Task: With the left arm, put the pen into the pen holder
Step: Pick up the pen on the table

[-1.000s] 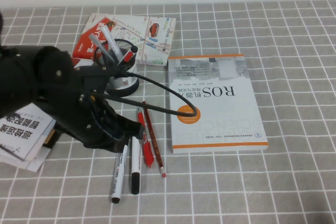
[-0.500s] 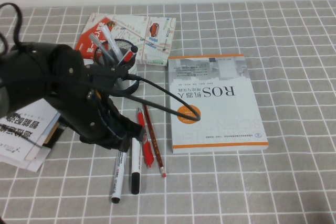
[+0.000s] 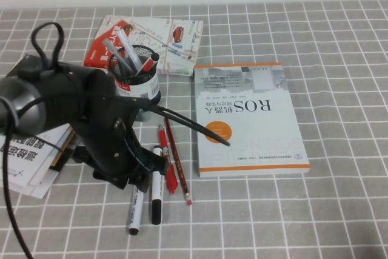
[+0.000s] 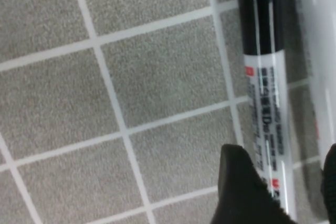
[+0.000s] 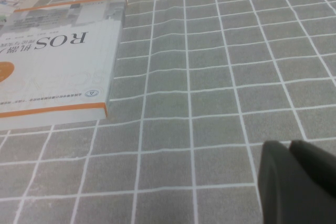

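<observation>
The pen (image 3: 134, 210) lies on the grey checked cloth, its upper part hidden under my left arm (image 3: 103, 131). In the left wrist view its black cap and white printed barrel (image 4: 266, 103) run between my left gripper's (image 4: 281, 192) two black fingers. The gripper is open, low over the barrel, with a gap on each side. The other white-barrelled marker (image 3: 156, 192) lies right beside the pen. The black mesh pen holder (image 3: 140, 86) stands behind the arm with several pens in it. My right gripper (image 5: 294, 182) is shut and empty over bare cloth, out of the high view.
A red pen (image 3: 168, 165) and a red pencil (image 3: 177, 162) lie just right of the markers. A ROS book (image 3: 248, 116) lies to the right, a map booklet (image 3: 163, 40) behind the holder, and a stack of booklets (image 3: 30, 162) at the left edge.
My left arm has swung round and moved toward the table's front, coming down over the upper ends of the two markers. The pens have not moved.
</observation>
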Tool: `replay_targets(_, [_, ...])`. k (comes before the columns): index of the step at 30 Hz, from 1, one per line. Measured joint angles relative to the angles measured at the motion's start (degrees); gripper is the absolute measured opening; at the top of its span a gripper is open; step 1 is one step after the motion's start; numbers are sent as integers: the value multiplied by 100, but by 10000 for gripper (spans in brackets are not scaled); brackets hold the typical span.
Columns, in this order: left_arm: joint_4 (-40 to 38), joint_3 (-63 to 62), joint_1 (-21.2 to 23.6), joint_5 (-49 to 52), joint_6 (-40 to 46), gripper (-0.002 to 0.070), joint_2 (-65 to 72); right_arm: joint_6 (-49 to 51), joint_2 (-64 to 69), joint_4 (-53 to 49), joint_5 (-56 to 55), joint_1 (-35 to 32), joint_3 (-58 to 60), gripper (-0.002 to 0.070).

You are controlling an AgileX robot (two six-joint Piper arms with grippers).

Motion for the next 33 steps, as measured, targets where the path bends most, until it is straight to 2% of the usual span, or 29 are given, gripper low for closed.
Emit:
replay_targets(14, [250, -26, 0, -236, -61, 292, 391, 0, 0, 0, 0, 0, 0, -15])
replay_targets(17, [277, -26, 0, -246, -60, 258, 425, 0, 0, 0, 0, 0, 0, -15])
replay_targets(24, [409, -77, 0, -178, 30, 127, 474, 0, 0, 0, 0, 0, 0, -15])
replay_targets(33, [413, -88, 0, -153, 382, 110, 474, 0, 0, 0, 0, 0, 0, -15])
